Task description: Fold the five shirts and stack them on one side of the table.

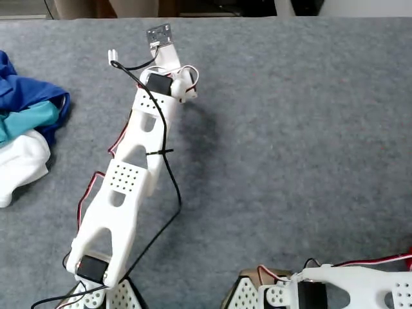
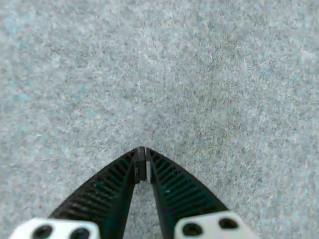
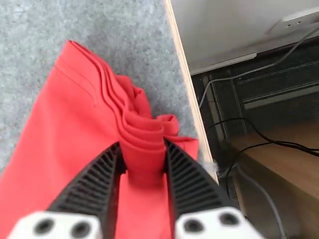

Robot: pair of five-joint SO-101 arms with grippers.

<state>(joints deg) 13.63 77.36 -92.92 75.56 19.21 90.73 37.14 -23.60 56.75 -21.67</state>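
My left gripper (image 2: pixel 141 164) is shut with nothing in it, its tips just above bare grey cloth. Its arm (image 1: pixel 138 161) stretches from the near left toward the far middle of the table. My right gripper (image 3: pixel 142 149) is shut on a bunched fold of a red shirt (image 3: pixel 75 124), which lies on the table beside the table's edge (image 3: pixel 184 74). The right arm (image 1: pixel 347 290) sits at the near right corner, with a sliver of the red shirt (image 1: pixel 407 252) beside it. A pile of a blue shirt (image 1: pixel 26 90), a teal shirt (image 1: pixel 29 119) and a white shirt (image 1: pixel 22 161) lies at the left edge.
Grey cloth (image 1: pixel 290 129) covers the whole table. Past the table's edge are cables (image 3: pixel 239 129) and a wooden surface (image 3: pixel 284 159). A black cable (image 1: pixel 168 174) runs along the left arm.
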